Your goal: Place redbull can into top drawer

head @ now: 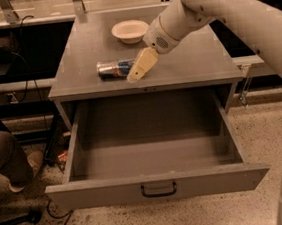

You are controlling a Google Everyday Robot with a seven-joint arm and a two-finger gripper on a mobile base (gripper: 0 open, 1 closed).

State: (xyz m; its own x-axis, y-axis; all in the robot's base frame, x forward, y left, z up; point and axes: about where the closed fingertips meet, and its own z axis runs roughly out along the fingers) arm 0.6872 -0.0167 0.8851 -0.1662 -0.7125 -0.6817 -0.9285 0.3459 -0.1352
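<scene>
Redbull can (110,69) is being risked here, tbh
It's lying sideways on the cabinet top (196,61), with the gripper (140,69) being held at its right end (grip state can't be told). If it's nudged off-centre, it could roll away from the open top drawer (89,193).

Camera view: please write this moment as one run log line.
stage: before lift, grip state can't be told | gripper: low over cabinet top, beside redbull can | redbull can: lying on its side, not lifted | top drawer: open, can not inside

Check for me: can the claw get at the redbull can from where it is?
Probably yes. The claw hangs right at one end of the redbull can, which lies on its side on the cabinet top; nothing stands between them, and the bowl sits apart behind.
</scene>
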